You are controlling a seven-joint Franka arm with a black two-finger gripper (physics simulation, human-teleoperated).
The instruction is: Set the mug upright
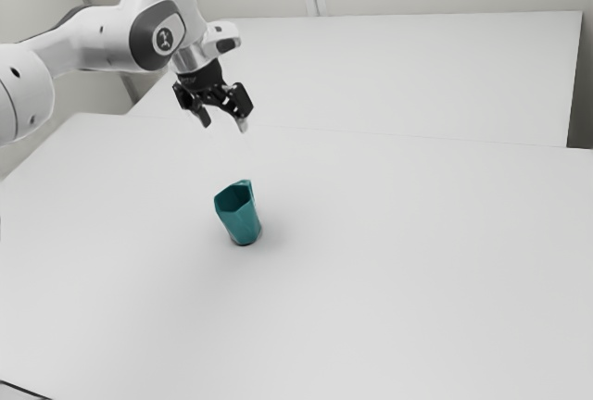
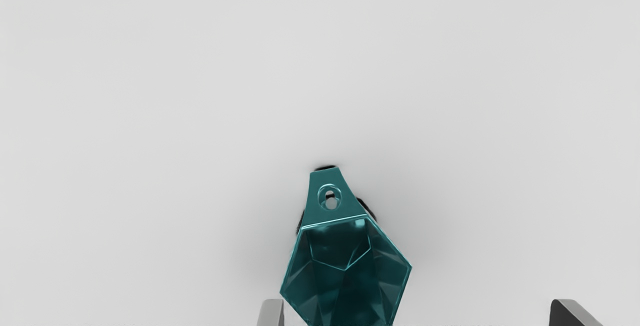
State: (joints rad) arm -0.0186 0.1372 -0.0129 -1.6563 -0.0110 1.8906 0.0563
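Mug (image 1: 240, 214) stands on the counter (image 1: 398, 261), teal and faceted, base down and mouth up. The wrist view looks into its hollow and down to the inner floor, which fits a standing cup rather than one on its side. The slight lean in the exterior view is probably the camera's slant; the base seems to carry the weight squarely, so no prop is needed.

Hand (image 1: 224, 123) hangs above the counter, pointed downward, higher than the mug and set off toward the exterior view's upper left of it. Its two fingers are spread wide, nothing pinched between them. In the wrist view one fingertip (image 2: 270, 313) appears close by the rim and the other well off to the far side, so the mug is not centred in the spread. Exterior view shows a plain gap between hand and mug: the mug rests on the counter alone, with no help from the arm.

Handle (image 2: 327, 178), a tapering tab with a small hole, juts from the rim on the side away from the fingers.

Judgement: the mug lies as the task wants it. Whether the arm set it so, one moment cannot tell. With its narrow foot and wider mouth, a sideways knock high up could tip it.
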